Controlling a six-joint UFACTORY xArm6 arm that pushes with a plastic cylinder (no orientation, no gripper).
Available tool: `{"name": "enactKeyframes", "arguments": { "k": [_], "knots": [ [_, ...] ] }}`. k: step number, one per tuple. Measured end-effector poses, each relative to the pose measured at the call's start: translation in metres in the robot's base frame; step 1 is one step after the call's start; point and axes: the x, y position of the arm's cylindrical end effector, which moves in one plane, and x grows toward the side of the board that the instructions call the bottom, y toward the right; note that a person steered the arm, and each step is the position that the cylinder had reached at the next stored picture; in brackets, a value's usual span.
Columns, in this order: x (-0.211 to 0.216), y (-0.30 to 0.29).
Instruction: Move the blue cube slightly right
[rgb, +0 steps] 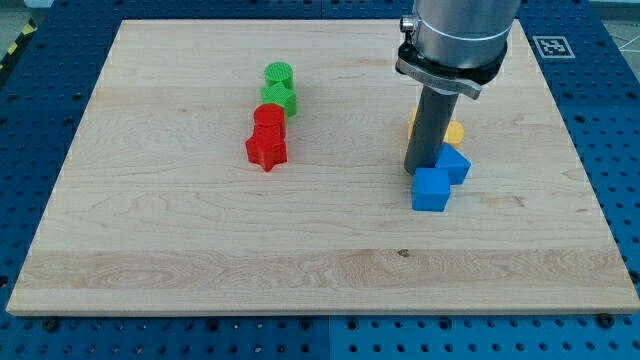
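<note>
My arm comes down from the view's top at about 1 o'clock of the worktop (200, 240), its grey metal collar (452, 45) wide and upright, the dark rod hanging straight below it, no tilt that I can see.

My tip (418, 171) rests at the worktop surface, touching or just short of the upper left corner of the blue cube (432, 189); I cannot tell which. The tool is a plain rod, with nothing to spread or press together, and it pinches nothing.

Blue cube: sits at about 4 o'clock from the worktop's middle, at 5 o'clock from my tip. Its flat face looks toward the view's bottom.

A second blue block (454, 163), shape unclear from here, lies at 1 o'clock of the cube, touching it or nearly so, and just to the right of the rod.

Yellow blocks: one yellow piece (455, 133) shows at 12 o'clock of the second blue block; another yellow sliver (412, 125) peeks out at the rod's left side. Most of both is hidden behind the rod, shapes not readable.

Far group, well apart at 9 to 10 o'clock from my tip: green cylinder (279, 75) at the top, a second green block (280, 99) touching below it, then a red cylinder (268, 118), then a red star (266, 149) at the bottom. The four run in a close line, slanting slightly toward 7 o'clock.
</note>
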Motion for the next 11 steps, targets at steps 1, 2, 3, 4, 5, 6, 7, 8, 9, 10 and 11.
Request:
{"name": "enactKeyframes", "arguments": {
  "k": [1, 2, 3, 4, 5, 6, 7, 8, 9, 10, 11],
  "knots": [
    [0.000, 0.000],
    [0.005, -0.021],
    [0.005, -0.026],
    [0.009, -0.026],
    [0.031, -0.026],
    [0.031, -0.026],
    [0.031, -0.016],
    [0.035, -0.004],
    [0.035, -0.004],
    [0.035, 0.002],
    [0.026, -0.006]
  ]
}}
